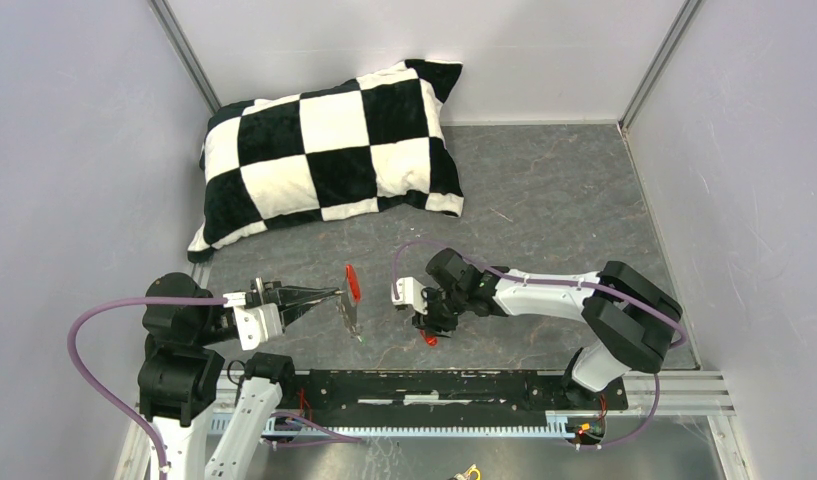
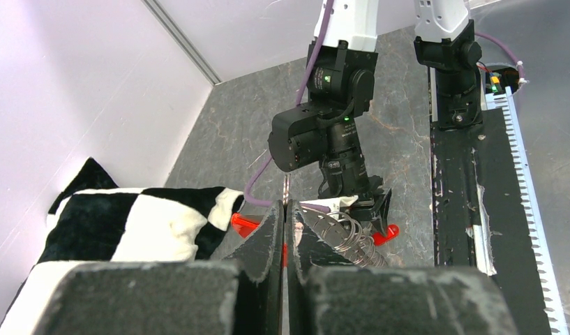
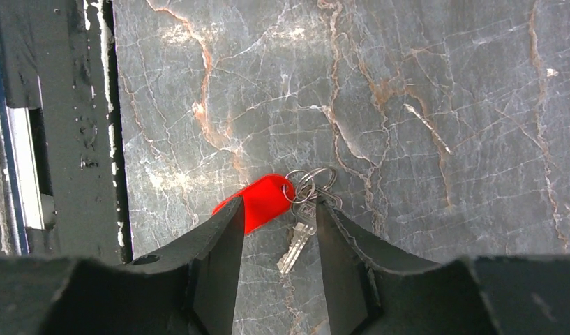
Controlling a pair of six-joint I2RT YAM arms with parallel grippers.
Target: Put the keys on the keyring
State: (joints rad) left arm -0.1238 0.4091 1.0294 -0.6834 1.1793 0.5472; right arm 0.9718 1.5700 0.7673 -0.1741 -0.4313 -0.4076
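My left gripper is shut on the keyring. Its curved red fob sticks out past the tips, and silvery links trail from it to a small green-headed key. From the left wrist, the jaws are pressed together with a red sliver between them, and coiled rings show beside them. A silver key with small rings and a red tag lies flat on the table. My right gripper stands open just above it, one finger on each side.
A black-and-white checkered pillow lies at the back left. A black rail runs along the near edge between the arm bases. Grey walls close in the marbled table on three sides.
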